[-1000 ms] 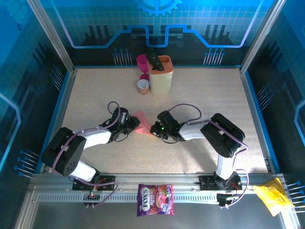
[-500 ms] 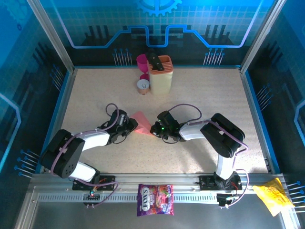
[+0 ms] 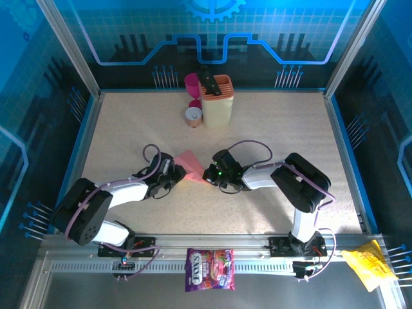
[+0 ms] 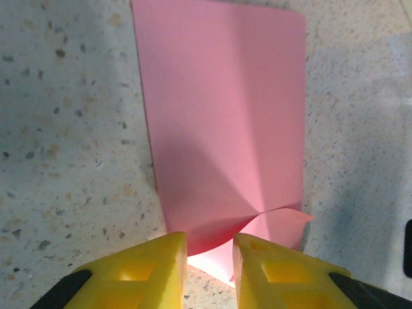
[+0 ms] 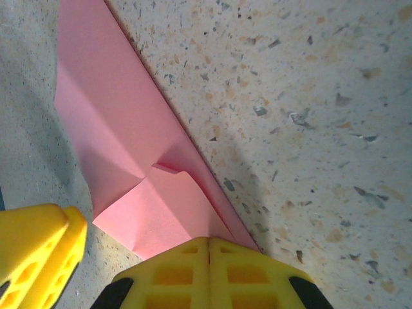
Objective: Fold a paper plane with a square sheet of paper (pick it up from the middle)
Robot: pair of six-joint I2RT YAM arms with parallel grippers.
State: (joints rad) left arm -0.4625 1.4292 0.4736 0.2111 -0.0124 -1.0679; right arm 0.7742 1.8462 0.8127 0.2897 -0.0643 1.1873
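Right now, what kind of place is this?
Probably a robot test cell: a speckled table walled by blue printed panels, with a left arm and right arm bolted to a rail at its near edge.

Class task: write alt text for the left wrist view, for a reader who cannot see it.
A folded pink paper lies on a speckled table, its near edge curling up at the gap between the left gripper's yellow fingers.
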